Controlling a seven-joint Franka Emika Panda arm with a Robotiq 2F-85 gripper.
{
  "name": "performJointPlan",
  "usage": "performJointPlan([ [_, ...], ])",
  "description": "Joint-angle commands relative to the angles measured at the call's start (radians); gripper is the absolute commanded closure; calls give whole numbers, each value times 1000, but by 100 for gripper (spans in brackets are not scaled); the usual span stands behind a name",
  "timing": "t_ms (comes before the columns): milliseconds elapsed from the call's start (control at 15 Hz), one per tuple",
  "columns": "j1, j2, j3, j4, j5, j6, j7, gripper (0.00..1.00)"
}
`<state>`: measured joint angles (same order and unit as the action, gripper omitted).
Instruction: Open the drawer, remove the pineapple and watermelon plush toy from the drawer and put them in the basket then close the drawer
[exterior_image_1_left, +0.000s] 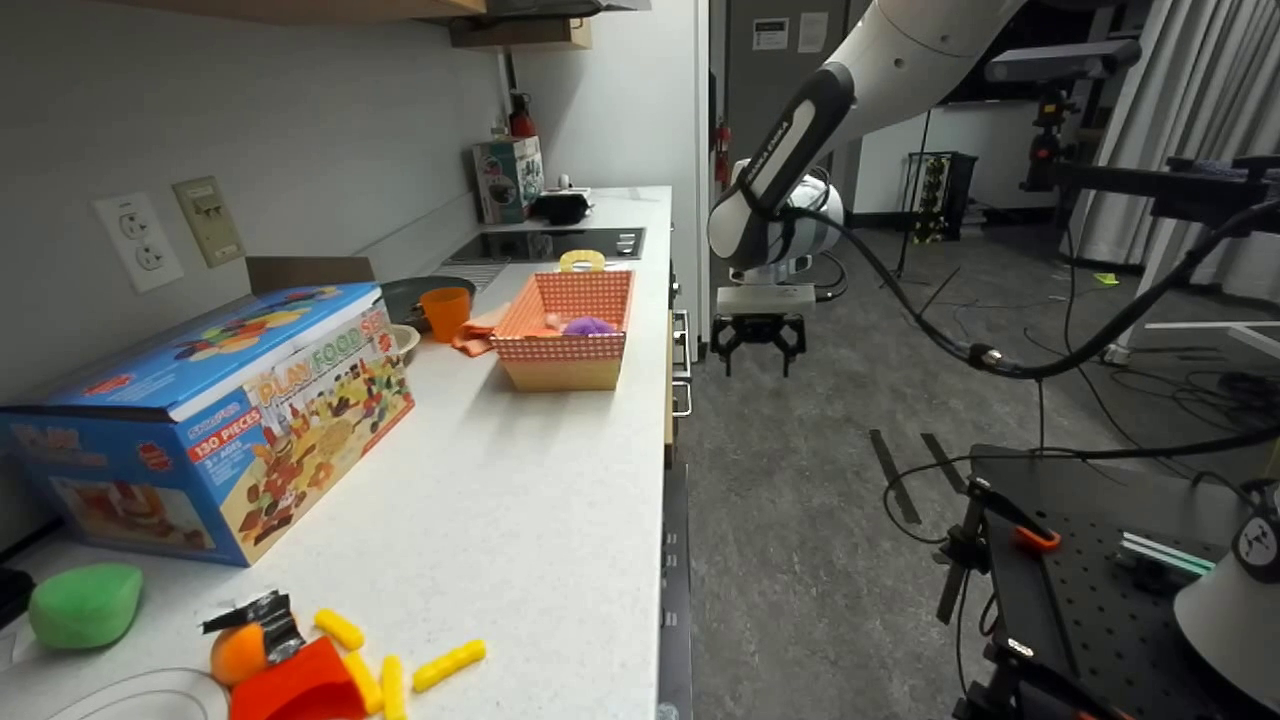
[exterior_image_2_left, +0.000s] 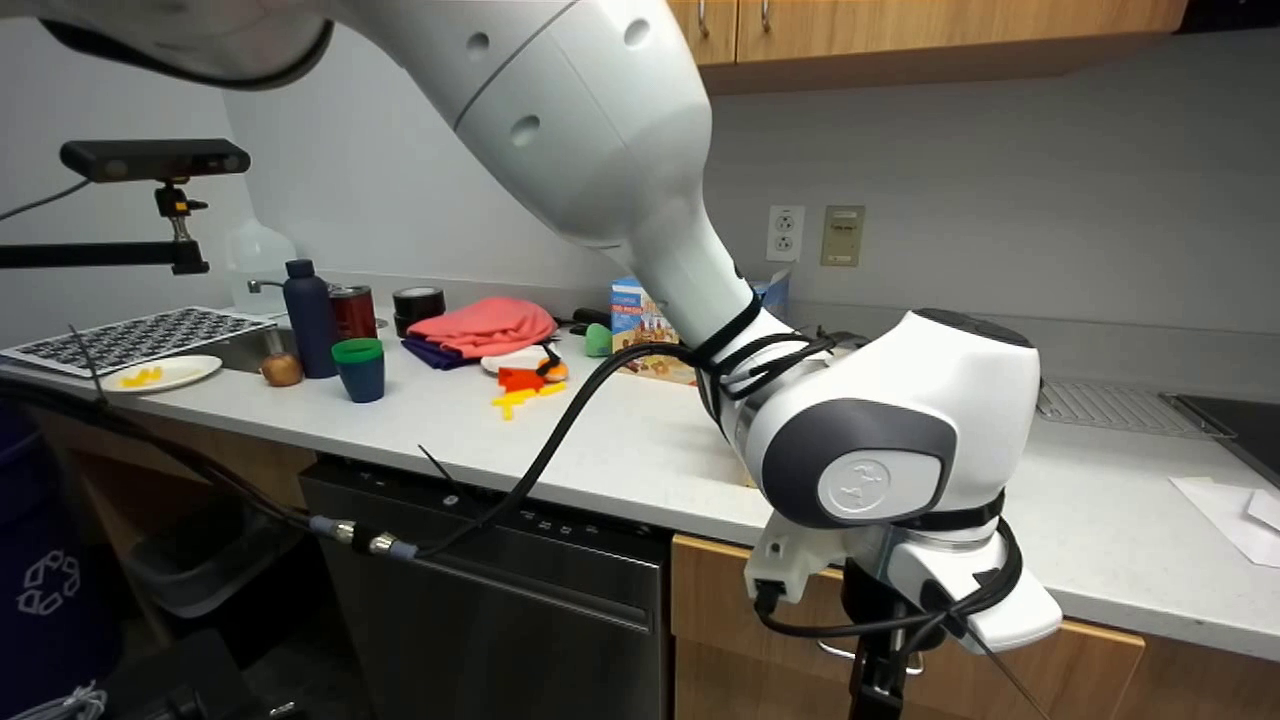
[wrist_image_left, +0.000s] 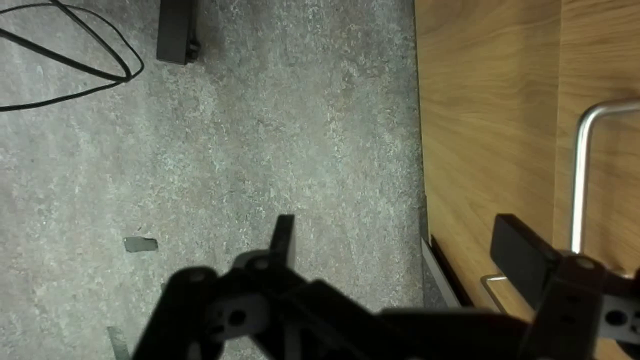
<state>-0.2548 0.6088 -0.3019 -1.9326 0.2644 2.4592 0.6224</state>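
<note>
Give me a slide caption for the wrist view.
Open end effector above gray floor, beside wooden cabinetry with metal handles.

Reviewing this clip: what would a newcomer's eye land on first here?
Probably the white robot arm, which slants from the upper left down across an exterior view and hides part of the counter. Next, the blue play food box on that counter and, farther back in an exterior view, the orange checked basket with a purple thing inside. The gripper hangs open over the grey floor, beside the counter.
</note>
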Motion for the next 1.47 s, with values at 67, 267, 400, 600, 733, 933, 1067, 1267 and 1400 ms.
performJointPlan([
  [67,5,-5,-1,3,1,-3,0,0],
  [267,15,6,-12,-7,-10,54,9,0],
  [400,-2,22,-2,-20,0,134,-34,0],
  [600,-60,41,55,-25,45,251,-168,0],
  [733,-97,46,97,-22,71,292,-264,0],
  [933,-173,39,190,-4,124,289,-398,0],
  [1067,-194,47,227,18,144,266,-452,0],
  [1267,-206,72,252,58,163,225,-481,0],
  [1400,-199,89,249,85,165,185,-466,0],
])
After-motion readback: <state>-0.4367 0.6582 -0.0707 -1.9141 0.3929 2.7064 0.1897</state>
